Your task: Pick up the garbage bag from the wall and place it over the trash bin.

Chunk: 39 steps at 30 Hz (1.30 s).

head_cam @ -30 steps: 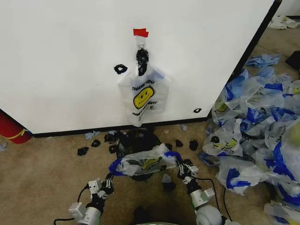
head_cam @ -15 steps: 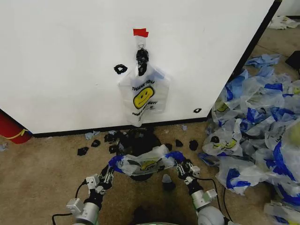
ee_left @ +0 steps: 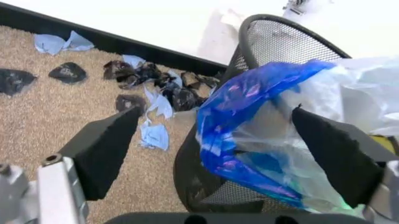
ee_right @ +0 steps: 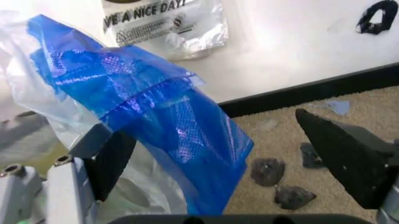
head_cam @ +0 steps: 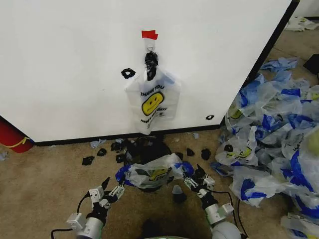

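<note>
A translucent white garbage bag [head_cam: 152, 174] with blue handles lies draped over the round black mesh trash bin [head_cam: 148, 148] at the foot of the white wall [head_cam: 65, 64]. My left gripper [head_cam: 113, 185] is open beside the bag's left handle. In the left wrist view that blue handle [ee_left: 249, 112] hangs on the bin's rim [ee_left: 274, 28] between the spread fingers [ee_left: 103, 149] of the left gripper [ee_left: 218, 154]. My right gripper [head_cam: 195, 177] is open at the right handle. In the right wrist view this handle [ee_right: 156, 112] sits loose inside the wide right gripper [ee_right: 231, 158].
Another smiley bag [head_cam: 152, 102] hangs from the black clip [head_cam: 151, 59] under red tape [head_cam: 149, 34]. Black scraps [head_cam: 102, 152] litter the carpet around the bin. A heap of bags [head_cam: 269, 139] covers the floor at the right. A red rounded object [head_cam: 12, 137] sits far left.
Both grippers rose a little over the bin, opened and let go of the blue handles. The bag now rests on the bin; the left gripper has drawn back a little.
</note>
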Motion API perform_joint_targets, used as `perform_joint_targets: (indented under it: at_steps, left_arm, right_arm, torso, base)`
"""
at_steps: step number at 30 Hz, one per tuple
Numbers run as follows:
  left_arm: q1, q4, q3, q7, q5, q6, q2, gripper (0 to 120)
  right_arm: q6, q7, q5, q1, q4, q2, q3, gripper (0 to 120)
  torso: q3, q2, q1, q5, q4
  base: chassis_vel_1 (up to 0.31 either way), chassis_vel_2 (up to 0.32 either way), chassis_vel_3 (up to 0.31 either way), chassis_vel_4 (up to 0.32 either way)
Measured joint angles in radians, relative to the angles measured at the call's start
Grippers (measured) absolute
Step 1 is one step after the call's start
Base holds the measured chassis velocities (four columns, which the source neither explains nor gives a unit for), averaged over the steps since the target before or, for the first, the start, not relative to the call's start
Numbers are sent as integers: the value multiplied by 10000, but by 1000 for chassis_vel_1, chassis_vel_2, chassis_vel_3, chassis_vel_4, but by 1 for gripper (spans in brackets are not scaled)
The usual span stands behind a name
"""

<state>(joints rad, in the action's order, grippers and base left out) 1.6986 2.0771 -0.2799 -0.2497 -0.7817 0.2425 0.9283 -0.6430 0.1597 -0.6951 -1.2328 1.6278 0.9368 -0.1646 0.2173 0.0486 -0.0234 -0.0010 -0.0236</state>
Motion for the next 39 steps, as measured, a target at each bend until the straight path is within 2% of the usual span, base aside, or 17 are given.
perform_joint_targets:
  at_steps: [16,19,39]
  left_arm:
    - [380,494,-92,-81,195,-15,32,98]
    - [388,527,-97,-82,209,-11,45,98]
    - [234,377,15,-65,223,6,92,98]
  right_arm:
    - [-2,-183,109,-242,470,-249,-181,87]
    - [0,-332,253,-244,590,-485,-400,84]
    - [-201,-1165,1024,-434,679,-1385,-541,81]
  torso:
    - [0,0,0,1,0]
    - [0,0,0,-1,0]
    - [0,0,0,0,0]
  base:
    - [0,0,0,0]
    - [0,0,0,0]
    - [0,0,0,0]
